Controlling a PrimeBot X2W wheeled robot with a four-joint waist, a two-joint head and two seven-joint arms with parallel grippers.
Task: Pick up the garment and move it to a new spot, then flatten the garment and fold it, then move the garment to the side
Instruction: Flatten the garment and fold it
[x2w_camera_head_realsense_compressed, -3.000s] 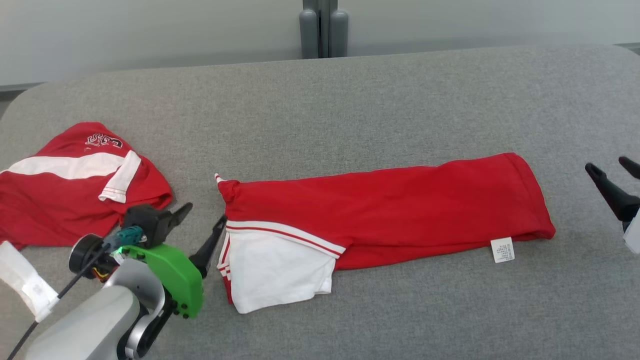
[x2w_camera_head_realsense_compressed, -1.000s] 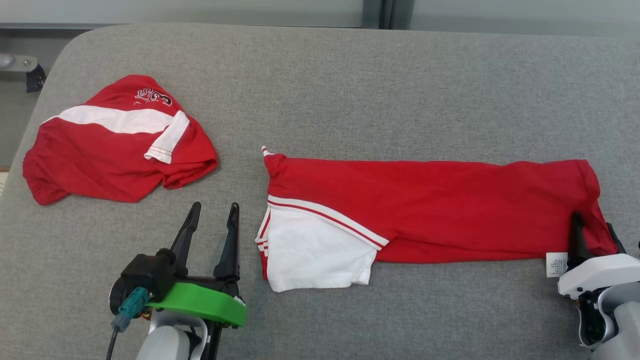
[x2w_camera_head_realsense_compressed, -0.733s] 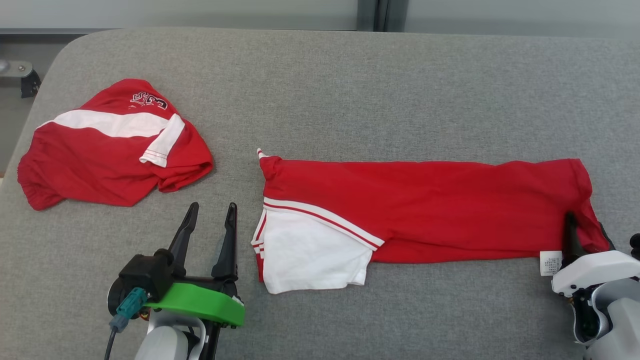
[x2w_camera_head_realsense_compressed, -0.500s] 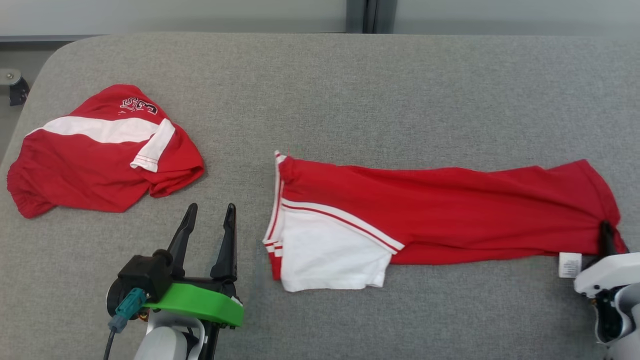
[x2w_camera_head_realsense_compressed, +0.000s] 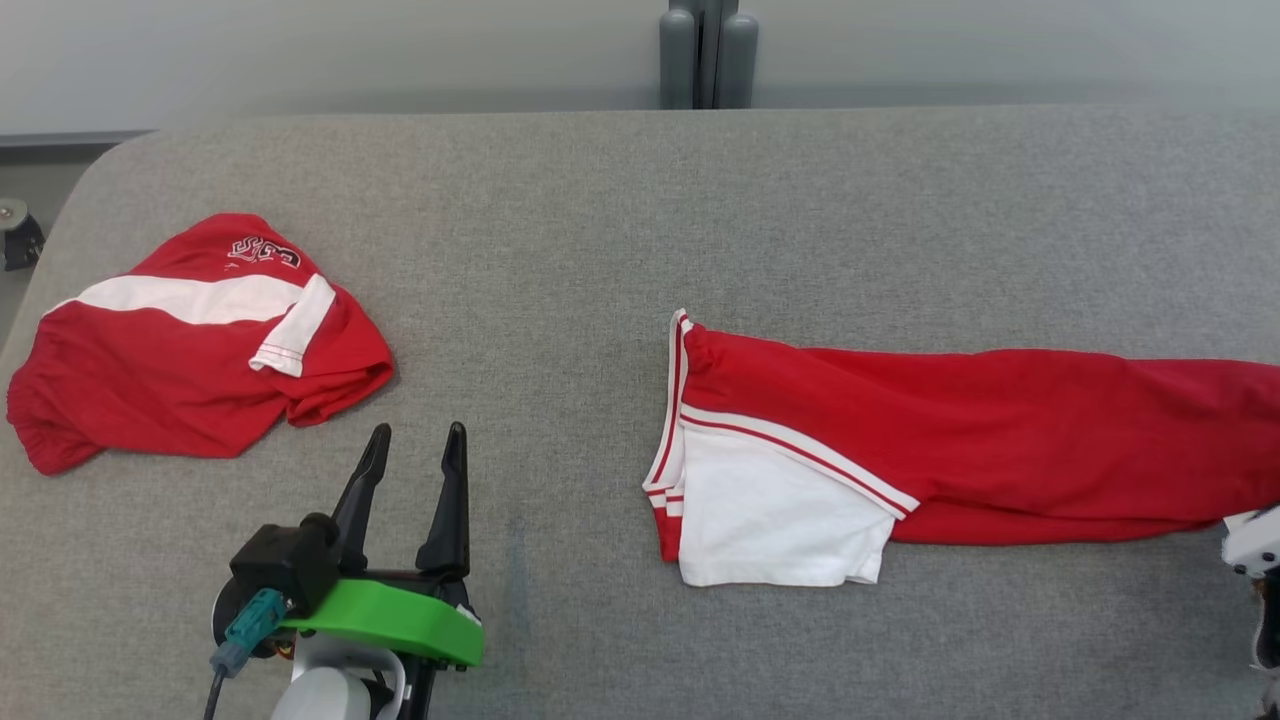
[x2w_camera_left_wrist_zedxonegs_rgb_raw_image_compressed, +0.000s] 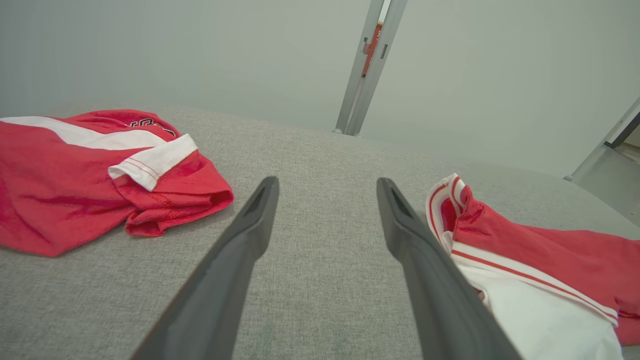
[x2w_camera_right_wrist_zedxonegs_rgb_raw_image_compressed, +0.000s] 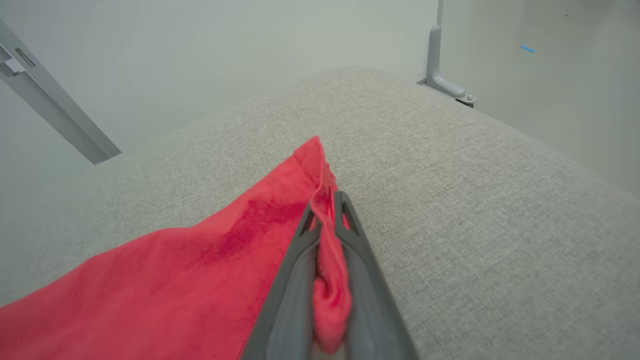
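The garment (x2w_camera_head_realsense_compressed: 960, 440) is a long folded red shirt with a white sleeve. It lies flat on the grey padded table (x2w_camera_head_realsense_compressed: 600, 250), and its right end runs off the head view's right edge. My right gripper (x2w_camera_right_wrist_zedxonegs_rgb_raw_image_compressed: 326, 202) is shut on that red end, which is bunched between its fingers (x2w_camera_right_wrist_zedxonegs_rgb_raw_image_compressed: 360, 280). Its white housing (x2w_camera_head_realsense_compressed: 1255, 540) shows at the right edge of the head view. My left gripper (x2w_camera_head_realsense_compressed: 417, 432) stands open over bare table, well left of the garment's white sleeve (x2w_camera_left_wrist_zedxonegs_rgb_raw_image_compressed: 540, 315), with nothing between its fingers (x2w_camera_left_wrist_zedxonegs_rgb_raw_image_compressed: 235, 260).
A second red and white shirt (x2w_camera_head_realsense_compressed: 190, 340) lies crumpled at the table's left end, also seen in the left wrist view (x2w_camera_left_wrist_zedxonegs_rgb_raw_image_compressed: 75, 175). A grey post (x2w_camera_head_realsense_compressed: 707, 55) stands behind the table's far edge. Bare table lies between the two shirts.
My right gripper has shut on the garment's right end and dragged it to the right, widening the gap to the crumpled shirt. The head camera has shifted. The left gripper has stayed open in place.
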